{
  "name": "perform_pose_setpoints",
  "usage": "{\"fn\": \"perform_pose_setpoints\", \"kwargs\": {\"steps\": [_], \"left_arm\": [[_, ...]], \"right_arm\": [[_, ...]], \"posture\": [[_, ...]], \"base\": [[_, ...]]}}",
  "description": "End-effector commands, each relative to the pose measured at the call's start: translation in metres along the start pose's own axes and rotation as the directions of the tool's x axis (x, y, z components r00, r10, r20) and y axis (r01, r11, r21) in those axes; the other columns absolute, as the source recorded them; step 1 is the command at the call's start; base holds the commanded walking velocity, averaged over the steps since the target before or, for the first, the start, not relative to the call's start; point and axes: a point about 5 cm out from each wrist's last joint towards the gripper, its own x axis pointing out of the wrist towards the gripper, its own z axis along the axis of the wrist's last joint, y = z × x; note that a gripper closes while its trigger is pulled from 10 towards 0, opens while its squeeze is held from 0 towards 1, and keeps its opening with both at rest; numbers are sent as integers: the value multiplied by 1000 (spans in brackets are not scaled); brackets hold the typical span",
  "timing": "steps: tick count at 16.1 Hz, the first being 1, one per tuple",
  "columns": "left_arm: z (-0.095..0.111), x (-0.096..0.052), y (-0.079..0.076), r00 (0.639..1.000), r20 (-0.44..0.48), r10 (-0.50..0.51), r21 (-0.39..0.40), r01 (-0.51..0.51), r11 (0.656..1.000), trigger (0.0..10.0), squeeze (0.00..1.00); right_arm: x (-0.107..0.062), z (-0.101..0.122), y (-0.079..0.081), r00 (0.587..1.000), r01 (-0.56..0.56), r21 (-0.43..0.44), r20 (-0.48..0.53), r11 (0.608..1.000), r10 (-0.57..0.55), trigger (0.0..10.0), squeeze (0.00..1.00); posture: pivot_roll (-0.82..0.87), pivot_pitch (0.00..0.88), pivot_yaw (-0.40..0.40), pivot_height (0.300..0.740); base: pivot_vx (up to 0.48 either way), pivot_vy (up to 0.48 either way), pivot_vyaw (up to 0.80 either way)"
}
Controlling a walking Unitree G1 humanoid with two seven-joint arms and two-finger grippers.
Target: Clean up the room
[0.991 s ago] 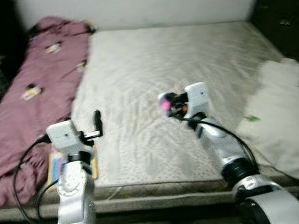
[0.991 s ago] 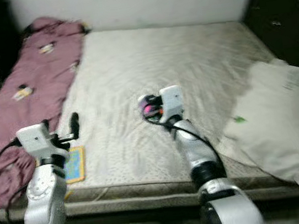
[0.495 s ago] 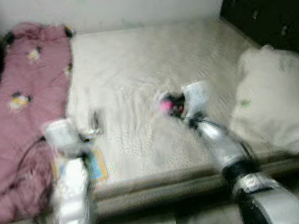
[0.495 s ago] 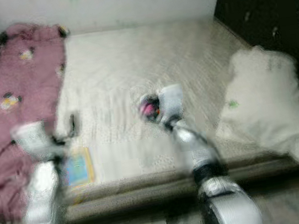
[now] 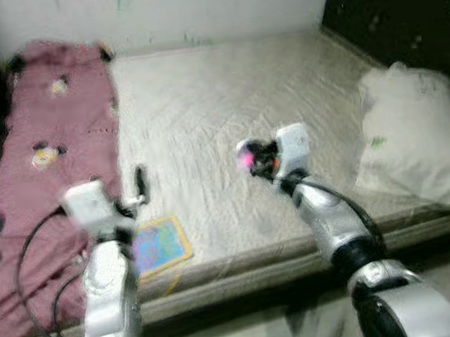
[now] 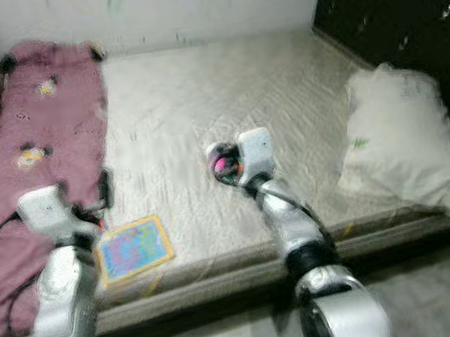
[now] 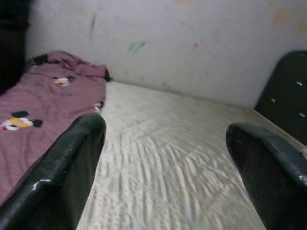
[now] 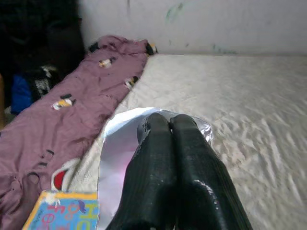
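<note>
Silver-and-pink crinkled foil wrapper [image 8: 115, 158] stayed pinched in right hand [image 8: 168, 125] above cream mattress [image 5: 203, 130], left hand [image 7: 168, 143] spread empty, colourful picture book [image 5: 159, 245] newly nearer.

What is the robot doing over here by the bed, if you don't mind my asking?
It stands at the edge of the mattress, tidying up. Its right gripper is shut on a silver and pink wrapper, held above the mattress. Its left gripper is open and holds nothing, raised beside the pink blanket. A colourful book lies at the mattress's near edge, and a white pillow lies on the right side.
</note>
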Motion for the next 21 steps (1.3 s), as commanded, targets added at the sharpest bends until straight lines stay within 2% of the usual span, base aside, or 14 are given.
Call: {"fn": "perform_pose_setpoints", "kwargs": {"steps": [1,16,21], "left_arm": [[4,1,0,1000,19,-7,2,7,1000,10000,0],[4,1,-1,999,23,-26,0,26,1000,10000,0],[-1,1,3,1000,-18,25,36,-24,999,10000,0]], "right_arm": [[2,4,2,1000,-8,-6,16,1000,8,10000,0],[2,4,2,1000,-11,-8,20,1000,11,10000,0],[2,3,2,1000,-10,-8,18,1000,10,10000,0]], "posture": [[59,0,-53,740],[60,0,-52,740],[65,0,-53,740]], "base": [[0,0,0],[361,0,-28],[0,0,0]]}}
